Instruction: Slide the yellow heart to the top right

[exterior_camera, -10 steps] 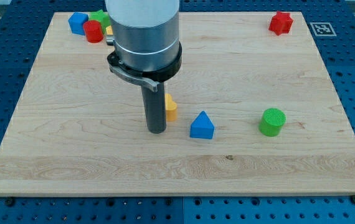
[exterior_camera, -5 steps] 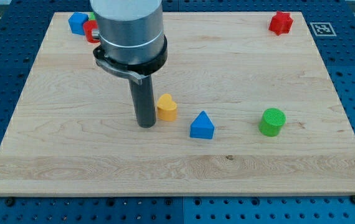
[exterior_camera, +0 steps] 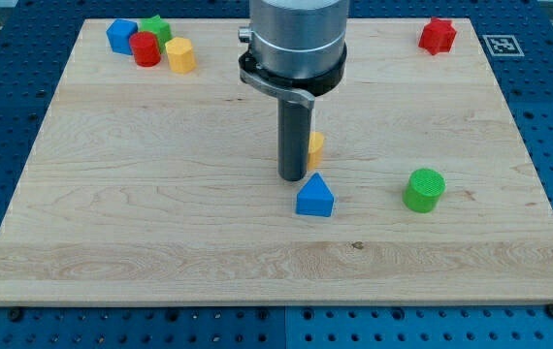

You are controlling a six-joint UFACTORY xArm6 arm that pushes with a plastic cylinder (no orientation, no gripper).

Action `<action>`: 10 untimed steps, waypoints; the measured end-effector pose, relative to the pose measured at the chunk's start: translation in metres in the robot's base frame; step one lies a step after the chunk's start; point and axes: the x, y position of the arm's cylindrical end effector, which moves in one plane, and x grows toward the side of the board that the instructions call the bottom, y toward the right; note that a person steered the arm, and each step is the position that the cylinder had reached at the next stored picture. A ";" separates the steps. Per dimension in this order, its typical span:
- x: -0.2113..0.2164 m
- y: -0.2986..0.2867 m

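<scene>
Yellow heart point(exterior_camera: 315, 147) touching my tip point(exterior_camera: 292, 178) on view's right, partly hidden; no gripper.

Our arm point(exterior_camera: 294, 39) enters from view's top, near centre. Wide grey cylinder, dark collar beneath, straight dark rod point(exterior_camera: 293, 141) hanging upright. My tip point(exterior_camera: 293, 178) down on board, around mid-view.

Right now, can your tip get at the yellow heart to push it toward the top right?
Probably yes. My tip sits right at the yellow heart, on its left side in the view, and the rod hides most of it. The blue triangle lies below, out of the way.
</scene>
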 end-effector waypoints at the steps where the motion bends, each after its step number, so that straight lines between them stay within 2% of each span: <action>1: -0.010 0.010; 5: -0.051 0.018; 7: -0.075 0.052; 10: -0.148 0.084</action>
